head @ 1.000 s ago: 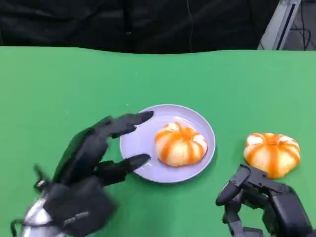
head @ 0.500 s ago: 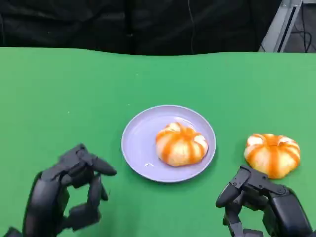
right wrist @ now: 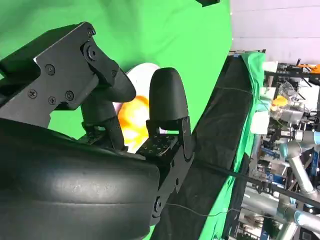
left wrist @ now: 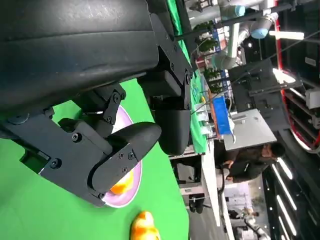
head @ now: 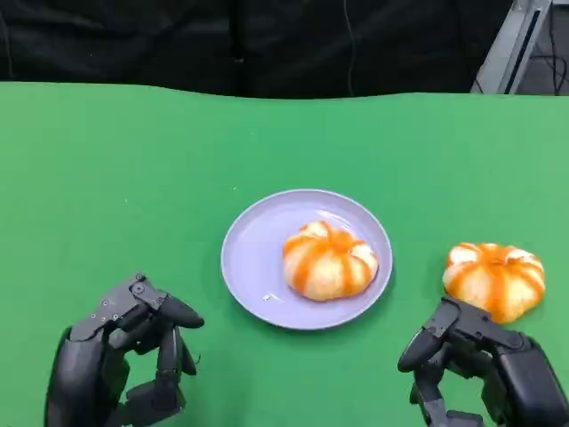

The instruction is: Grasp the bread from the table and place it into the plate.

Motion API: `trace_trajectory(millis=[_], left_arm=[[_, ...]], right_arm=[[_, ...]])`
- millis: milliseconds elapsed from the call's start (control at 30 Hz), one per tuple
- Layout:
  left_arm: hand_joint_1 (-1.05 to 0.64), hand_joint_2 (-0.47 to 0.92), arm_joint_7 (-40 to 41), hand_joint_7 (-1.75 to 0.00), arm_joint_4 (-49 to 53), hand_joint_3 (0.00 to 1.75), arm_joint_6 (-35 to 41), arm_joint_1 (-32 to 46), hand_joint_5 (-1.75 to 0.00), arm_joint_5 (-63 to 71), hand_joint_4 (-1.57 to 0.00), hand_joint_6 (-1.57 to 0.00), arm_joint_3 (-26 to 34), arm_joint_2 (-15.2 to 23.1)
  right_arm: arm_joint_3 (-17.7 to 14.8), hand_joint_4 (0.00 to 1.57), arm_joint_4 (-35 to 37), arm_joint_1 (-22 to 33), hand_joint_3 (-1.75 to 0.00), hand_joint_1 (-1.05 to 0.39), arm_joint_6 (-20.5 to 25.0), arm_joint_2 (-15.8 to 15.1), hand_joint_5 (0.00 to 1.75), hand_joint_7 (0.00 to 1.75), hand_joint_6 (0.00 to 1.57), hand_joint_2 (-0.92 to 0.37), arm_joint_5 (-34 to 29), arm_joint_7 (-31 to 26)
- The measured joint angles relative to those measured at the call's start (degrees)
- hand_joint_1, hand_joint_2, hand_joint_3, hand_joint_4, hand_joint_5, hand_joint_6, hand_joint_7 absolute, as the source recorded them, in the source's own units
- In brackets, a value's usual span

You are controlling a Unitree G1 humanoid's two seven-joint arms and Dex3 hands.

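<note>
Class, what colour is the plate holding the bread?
The plate is pale lavender, clearest in the head view.

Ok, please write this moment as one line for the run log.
left hand: holds nothing | right hand: holds nothing | bread on plate | plate | second bread: on table, beside right hand

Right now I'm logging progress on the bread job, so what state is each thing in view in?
Plate: flat on the green table, one bun in it.
Bun on the plate: lying in the plate's right half, not held.
Bun on the table: right of the plate, apart from it, not held.
Left hand: fingers curled in, holding nothing.
Right hand: just short of the table bun, holding nothing, fingers nearly closed.
</note>
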Motion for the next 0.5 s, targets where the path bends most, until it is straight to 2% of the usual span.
trace_trajectory(millis=[267, 500], left_arm=[[-0.2, 0.52, -0.85, -1.54, 1.67, 1.1, -0.51, 0.02, -1.7, 0.02, -0.87, -0.81, -0.02, -0.16], [-0.19, 0.52, -1.08, -1.55, 2.63, 1.11, -1.57, 0.01, -1.7, 0.45, -0.87, -0.81, -0.02, -0.5]], right_arm=[[-0.01, 0.69, 0.12, -0.11, -1.29, 0.02, -0.85, -0.02, 1.68, 1.43, 0.7, -0.43, -0.01, 0.12], [-0.34, 0.68, 0.12, 0.05, -1.29, 0.03, -0.86, -0.06, 1.68, 1.44, 0.7, -0.43, 0.31, 0.29]])
